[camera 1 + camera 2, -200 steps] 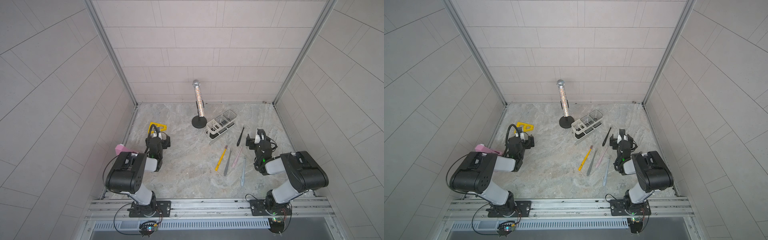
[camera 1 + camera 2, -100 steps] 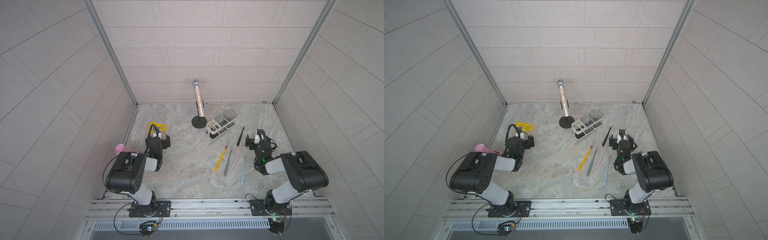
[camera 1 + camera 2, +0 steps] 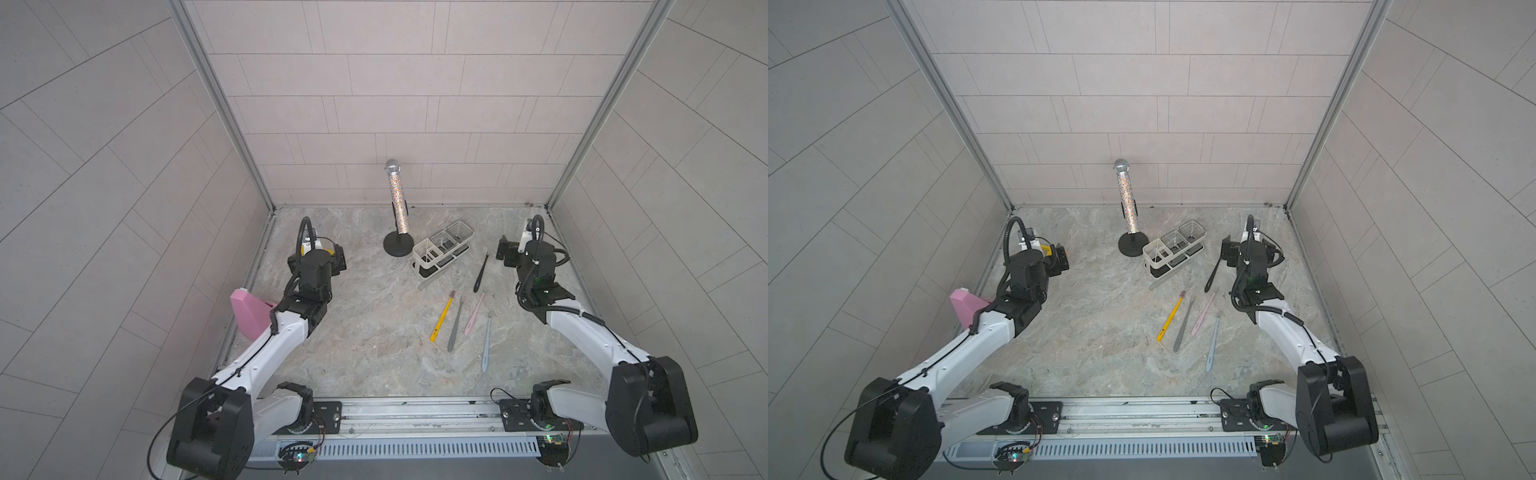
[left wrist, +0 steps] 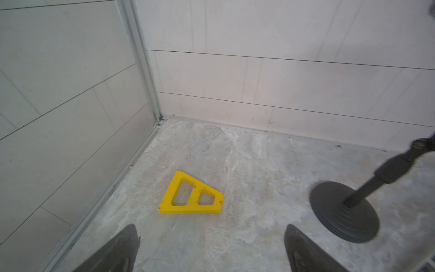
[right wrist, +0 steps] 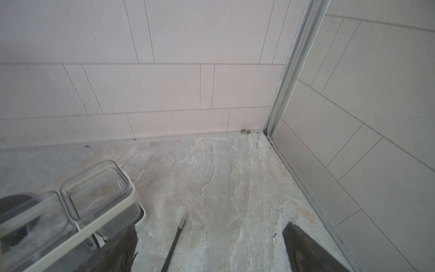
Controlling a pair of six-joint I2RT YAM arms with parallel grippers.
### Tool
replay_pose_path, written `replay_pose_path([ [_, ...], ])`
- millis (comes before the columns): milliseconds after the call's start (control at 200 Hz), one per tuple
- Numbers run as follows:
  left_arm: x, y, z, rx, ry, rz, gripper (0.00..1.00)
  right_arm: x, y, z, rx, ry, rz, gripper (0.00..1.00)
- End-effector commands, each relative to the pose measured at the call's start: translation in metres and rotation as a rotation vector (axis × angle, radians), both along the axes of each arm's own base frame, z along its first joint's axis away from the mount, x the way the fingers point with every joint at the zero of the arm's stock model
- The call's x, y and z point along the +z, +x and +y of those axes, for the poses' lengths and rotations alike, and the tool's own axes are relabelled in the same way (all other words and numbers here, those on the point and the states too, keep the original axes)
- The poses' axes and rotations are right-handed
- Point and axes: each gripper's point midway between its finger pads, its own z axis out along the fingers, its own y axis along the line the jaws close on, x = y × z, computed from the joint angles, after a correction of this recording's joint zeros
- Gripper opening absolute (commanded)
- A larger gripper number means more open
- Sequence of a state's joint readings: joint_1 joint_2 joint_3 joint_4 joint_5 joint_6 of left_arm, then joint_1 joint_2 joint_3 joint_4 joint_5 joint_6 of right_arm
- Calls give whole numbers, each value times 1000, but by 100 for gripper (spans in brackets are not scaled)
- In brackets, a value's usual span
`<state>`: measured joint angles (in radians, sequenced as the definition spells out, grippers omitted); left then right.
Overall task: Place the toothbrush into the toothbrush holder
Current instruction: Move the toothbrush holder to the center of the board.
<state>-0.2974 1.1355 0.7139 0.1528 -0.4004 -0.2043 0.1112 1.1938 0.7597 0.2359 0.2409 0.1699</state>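
The white-framed toothbrush holder (image 3: pixel 442 249) (image 3: pixel 1173 248) stands right of the floor's middle, with clear cups in two sections. Several toothbrushes lie in front of it: black (image 3: pixel 481 272), yellow (image 3: pixel 442 318), grey (image 3: pixel 455 328), pink (image 3: pixel 473 316) and pale blue (image 3: pixel 485 345). My right gripper (image 3: pixel 505 251) (image 5: pixel 209 245) is open just right of the holder (image 5: pixel 77 236). The black toothbrush's (image 5: pixel 174 242) bristle end lies on the floor between its fingers, untouched. My left gripper (image 3: pixel 332 257) (image 4: pixel 211 249) is open and empty at the far left.
A glittery microphone (image 3: pixel 397 199) on a black round stand (image 4: pixel 343 212) sits left of the holder. A yellow triangular piece (image 4: pixel 190 197) lies ahead of the left gripper. A pink object (image 3: pixel 247 313) leans at the left wall. Tiled walls close three sides.
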Motion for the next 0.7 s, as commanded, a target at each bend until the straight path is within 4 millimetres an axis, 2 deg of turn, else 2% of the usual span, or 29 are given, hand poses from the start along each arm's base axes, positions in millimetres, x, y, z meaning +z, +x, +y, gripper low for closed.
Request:
replay_pose_path([
  [0, -25, -18, -26, -65, -100, 190, 100, -49, -25, 9, 21, 82, 281, 100],
  [95, -27, -23, -52, -111, -180, 226, 100, -38, -11, 26, 111, 152, 280, 97],
  [175, -30, -28, -75, -166, -233, 243, 100, -28, 12, 46, 232, 222, 285, 96],
  [200, -31, -30, -82, -181, -242, 250, 100, -20, 19, 46, 249, 251, 277, 96],
  [215, -31, -31, -87, -193, -247, 253, 100, -24, 23, 48, 264, 276, 295, 95],
  [295, -30, -36, -107, -246, -257, 268, 100, -21, 55, 45, 308, 398, 324, 92],
  [400, -27, -42, -129, -310, -251, 288, 100, -28, 91, 46, 367, 534, 378, 87],
  [485, -26, -45, -139, -342, -243, 297, 100, -42, 114, 52, 409, 629, 418, 84],
  [696, -27, -47, -156, -413, -244, 324, 100, -71, 151, 76, 498, 759, 469, 76],
])
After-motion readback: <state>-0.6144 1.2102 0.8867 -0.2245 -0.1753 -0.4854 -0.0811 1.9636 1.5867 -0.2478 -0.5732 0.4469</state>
